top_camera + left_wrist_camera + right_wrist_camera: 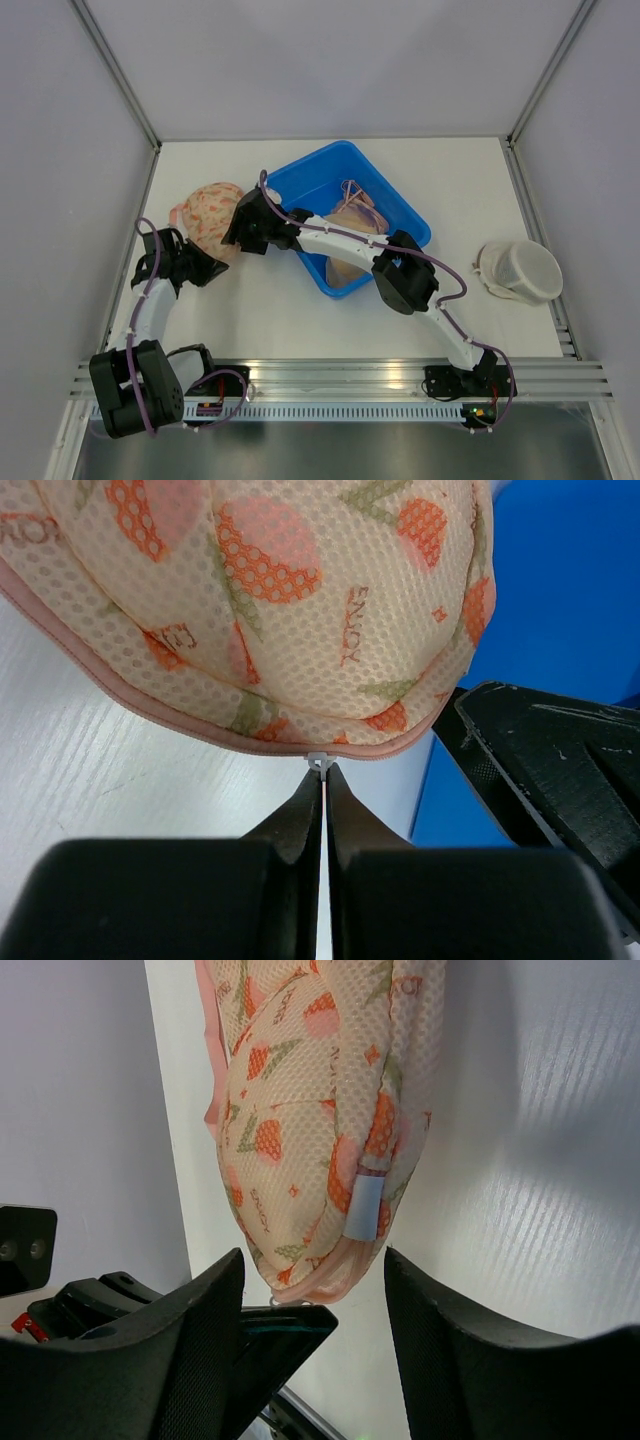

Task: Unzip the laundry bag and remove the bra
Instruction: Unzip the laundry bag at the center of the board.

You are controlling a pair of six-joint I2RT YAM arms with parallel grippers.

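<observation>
The laundry bag (208, 212) is pink-and-orange floral mesh with a pink zipper edge and lies left of the blue bin. In the left wrist view the bag (260, 600) fills the top. My left gripper (324, 770) is shut on the small white zipper pull (318, 760) at the bag's edge. It meets the bag's near edge in the top view (218, 258). My right gripper (312, 1260) stands open, its fingers on either side of the bag's end (310, 1140), not touching it. It sits at the bag's right side (238, 228). The bra is in the blue bin.
The blue bin (400, 205) behind the right arm holds peach-coloured clothing (350, 225). A white mesh bag (520, 272) lies at the right of the table. A light blue label (365, 1207) hangs on the laundry bag's end. Grey walls close off the back and sides.
</observation>
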